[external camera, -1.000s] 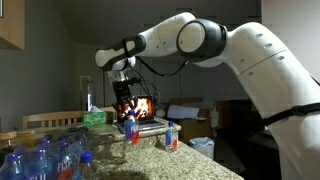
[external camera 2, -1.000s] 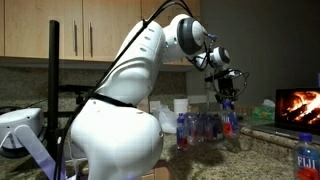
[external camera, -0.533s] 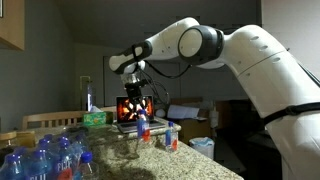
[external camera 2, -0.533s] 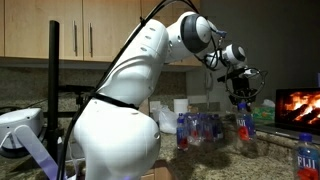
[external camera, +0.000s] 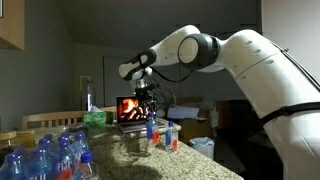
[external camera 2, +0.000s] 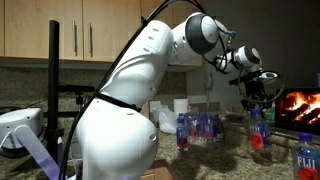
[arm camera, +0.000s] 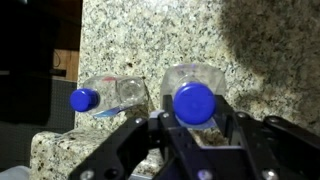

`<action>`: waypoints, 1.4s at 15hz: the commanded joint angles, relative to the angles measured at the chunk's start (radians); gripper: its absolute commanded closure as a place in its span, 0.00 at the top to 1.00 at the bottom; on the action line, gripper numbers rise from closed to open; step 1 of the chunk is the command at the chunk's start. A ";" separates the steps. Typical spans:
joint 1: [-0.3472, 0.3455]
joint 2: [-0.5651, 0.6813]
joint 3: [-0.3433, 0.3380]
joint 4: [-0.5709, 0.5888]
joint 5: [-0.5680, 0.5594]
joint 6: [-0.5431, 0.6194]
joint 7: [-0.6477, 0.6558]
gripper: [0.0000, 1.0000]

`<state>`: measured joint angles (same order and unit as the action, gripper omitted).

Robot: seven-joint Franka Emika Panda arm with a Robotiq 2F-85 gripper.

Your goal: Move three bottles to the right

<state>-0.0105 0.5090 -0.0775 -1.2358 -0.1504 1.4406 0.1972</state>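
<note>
End effector (arm camera: 197, 113) partly closed around the held bottle (arm camera: 195, 100). The wrist view shows one finger on each side of the body just under the blue cap. The grip is from above, with the bottle upright between the fingers. Judged reason: this hold leaves the base free for a flat set-down.

Position: in both exterior views the held bottle (external camera: 150, 128) is low at the table (external camera: 160, 165), toward its far end. It is well apart from the bottle cluster (external camera: 40, 158) crowded at the near corner. Cannot tell whether the base touches the granite.

Neighbour: a placed bottle (external camera: 172, 137) stands upright near the far corner of the table, just beside the held one. In the wrist view the placed bottle (arm camera: 105, 93) lies close to one side of the fingers, with a narrow gap between the two bottles. Judgement: the held bottle is being lined up next to it so the moved ones form a group away from the cluster.

Progress, judged: one bottle parked, a second in hand, a third to fetch from the bottle cluster (external camera 2: 200, 128).

Risk, judged: small plastic bottles tip easily, and the finger nearest the placed bottle could nudge it on opening. Release calls for a modest opening and a straight lift
</note>
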 commanded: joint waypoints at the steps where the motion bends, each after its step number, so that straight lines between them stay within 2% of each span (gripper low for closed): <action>1: -0.034 0.010 0.001 -0.014 -0.001 -0.001 -0.104 0.18; 9: -0.065 0.020 0.001 -0.039 -0.027 0.001 -0.265 0.18; 15: -0.045 -0.035 -0.004 -0.151 -0.072 0.079 -0.227 0.18; 21: -0.042 -0.118 -0.002 -0.303 -0.063 0.232 -0.197 0.18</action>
<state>-0.0560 0.4811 -0.0816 -1.4065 -0.1986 1.5976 -0.0260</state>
